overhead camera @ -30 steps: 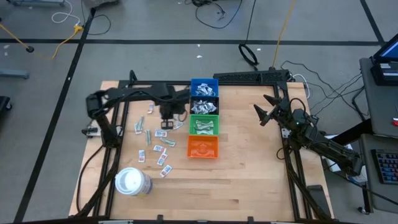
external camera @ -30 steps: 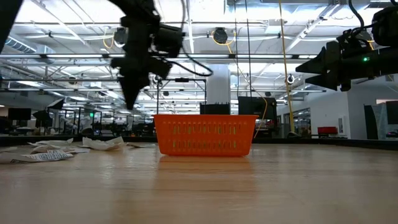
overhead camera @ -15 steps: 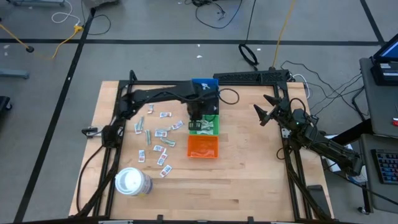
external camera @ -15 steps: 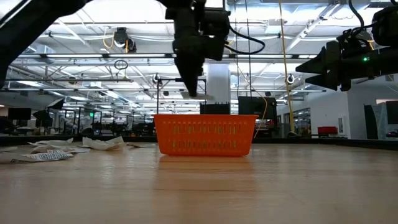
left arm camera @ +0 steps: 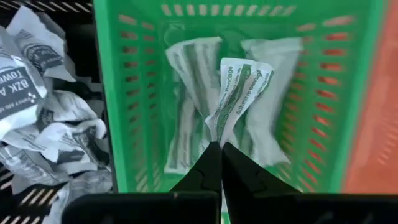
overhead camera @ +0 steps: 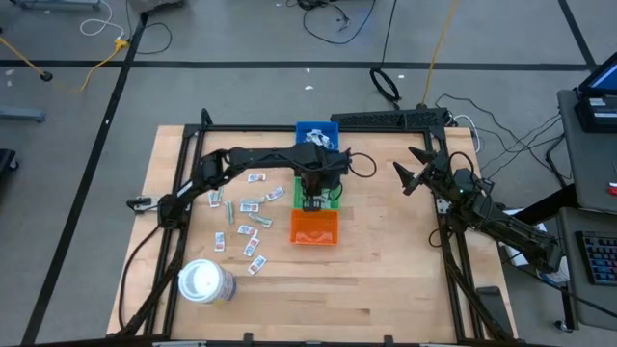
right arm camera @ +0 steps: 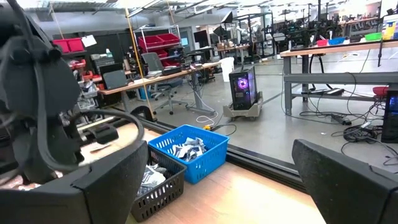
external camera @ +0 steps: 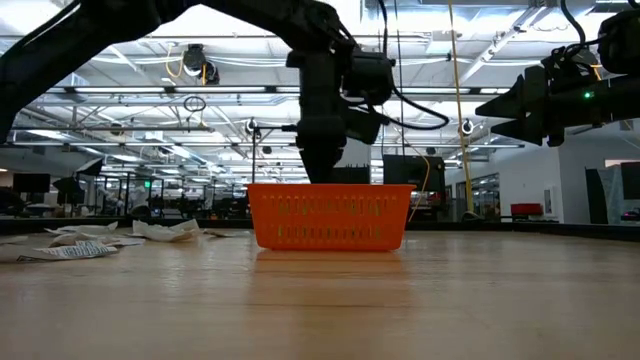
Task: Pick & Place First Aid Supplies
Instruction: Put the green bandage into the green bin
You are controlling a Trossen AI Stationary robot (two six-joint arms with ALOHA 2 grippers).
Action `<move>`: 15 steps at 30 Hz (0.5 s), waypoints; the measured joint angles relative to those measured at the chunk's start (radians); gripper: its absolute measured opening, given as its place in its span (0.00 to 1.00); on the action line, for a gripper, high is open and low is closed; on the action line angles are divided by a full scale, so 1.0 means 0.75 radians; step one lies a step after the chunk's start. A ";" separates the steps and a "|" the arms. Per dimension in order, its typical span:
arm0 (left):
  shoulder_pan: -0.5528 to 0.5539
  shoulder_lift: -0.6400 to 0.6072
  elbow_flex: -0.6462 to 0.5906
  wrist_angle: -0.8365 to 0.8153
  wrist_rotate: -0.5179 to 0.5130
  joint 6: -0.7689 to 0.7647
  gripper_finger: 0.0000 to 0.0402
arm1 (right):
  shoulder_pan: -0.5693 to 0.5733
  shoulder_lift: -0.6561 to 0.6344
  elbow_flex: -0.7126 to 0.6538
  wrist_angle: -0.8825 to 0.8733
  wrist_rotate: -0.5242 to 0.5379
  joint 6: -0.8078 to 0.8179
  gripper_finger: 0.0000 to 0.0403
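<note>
High view: the left gripper (overhead camera: 313, 200) was over the green bin (overhead camera: 333, 196), in the bin row near the table's (overhead camera: 386, 289) far edge. What it held could not be made out here; the arm covered most of the bin. Loose packets (overhead camera: 246, 214) lay scattered on the wood toward the table's left edge, beside the bins. The right gripper (overhead camera: 413, 170) hung near the right edge, well apart from the supplies.

Low view: the left gripper (external camera: 320, 172) stood behind the orange bin (external camera: 330, 216), its tip cut off by the bin's rim. A few packets (external camera: 70, 242) lay flat at the left edge.

Left wrist view: the fingers (left arm camera: 208, 171) were pressed together, pinching the lower end of a green-printed wrapper (left arm camera: 236, 93). The wrapper rose crumpled above similar wrappers on the green bin (left arm camera: 130, 93) floor. White packets with dark print (left arm camera: 37, 106) filled the neighbouring black bin (left arm camera: 102, 112).

Right wrist view: the right gripper's fingers (right arm camera: 354, 177) stood spread wide, holding nothing. The blue bin (right arm camera: 186, 152) with its packets was in plain view to the right of the left arm.
</note>
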 joint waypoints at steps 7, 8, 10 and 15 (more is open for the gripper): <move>0.002 0.009 0.000 0.051 -0.006 -0.110 0.06 | 0.000 0.000 0.000 0.000 0.000 0.000 0.98; 0.001 0.009 0.000 0.053 -0.006 -0.116 0.09 | 0.000 0.000 0.000 0.000 0.000 0.000 0.98; 0.002 0.009 0.000 0.055 0.003 -0.121 0.16 | 0.000 0.000 0.000 0.000 0.000 0.000 0.98; 0.010 -0.016 -0.001 0.031 0.063 -0.120 0.37 | 0.000 0.000 0.000 0.000 0.000 0.000 0.98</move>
